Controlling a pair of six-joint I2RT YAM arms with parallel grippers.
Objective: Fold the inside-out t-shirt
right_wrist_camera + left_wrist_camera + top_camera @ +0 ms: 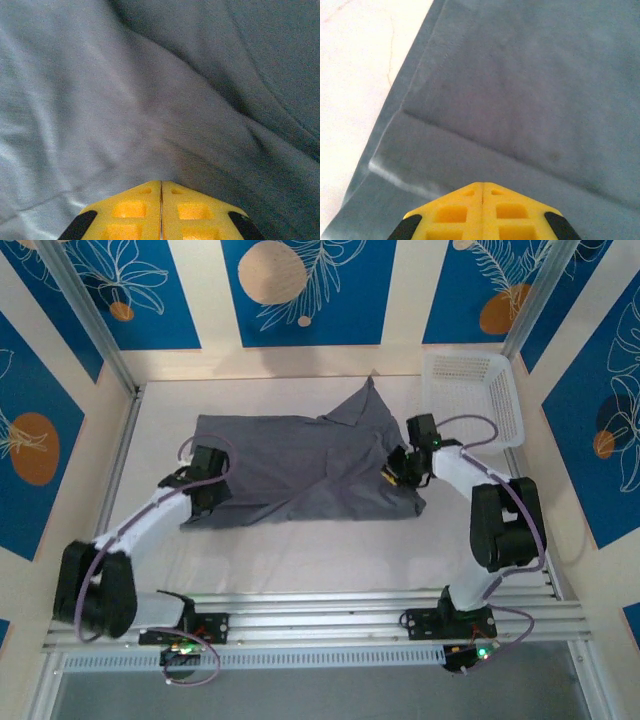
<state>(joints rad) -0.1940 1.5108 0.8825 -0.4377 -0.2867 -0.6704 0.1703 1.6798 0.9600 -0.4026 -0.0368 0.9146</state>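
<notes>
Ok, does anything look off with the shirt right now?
Yes: the t-shirt lies unevenly. A pointed flap sticks out from its far edge near the white basket, and diagonal wrinkles cross its right half. No damage or spill is visible.

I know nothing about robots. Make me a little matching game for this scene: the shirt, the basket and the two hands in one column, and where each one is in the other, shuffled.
1. t-shirt
2. basket
3. left hand
4. right hand

A. far right corner of the table
B. at the shirt's left edge
C. on the shirt's right part
D. spread over the middle of the table

Pairs: 1-D, 2-A, 3-B, 4-C.
</notes>
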